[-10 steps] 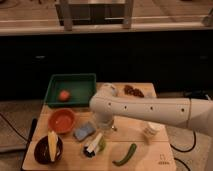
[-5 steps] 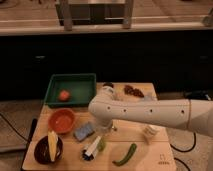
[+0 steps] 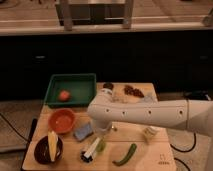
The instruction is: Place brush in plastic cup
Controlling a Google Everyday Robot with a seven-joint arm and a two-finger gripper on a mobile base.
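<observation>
The brush [image 3: 91, 149] is held in my gripper above the wooden board [image 3: 150, 155] near the front, its white handle pointing up-right and its dark head toward the front edge. The light-green plastic cup [image 3: 102, 146] shows right beside the handle, partly hidden and touching or very close. My gripper [image 3: 105, 131] hangs from the white arm [image 3: 150, 116], which reaches in from the right. It is just above and behind the cup, and it holds the brush by its handle.
A blue sponge [image 3: 83, 131] lies left of the gripper, with an orange bowl [image 3: 62, 120] beyond it. A dark bowl holding a yellow item [image 3: 48, 147] is at the front left. A green tray [image 3: 80, 82] holds a red object. A green vegetable [image 3: 125, 154] and a small pale object [image 3: 149, 134] lie to the right.
The arm's end has dropped slightly toward the cup. The brush has moved slightly with it; the other objects have not visibly moved.
</observation>
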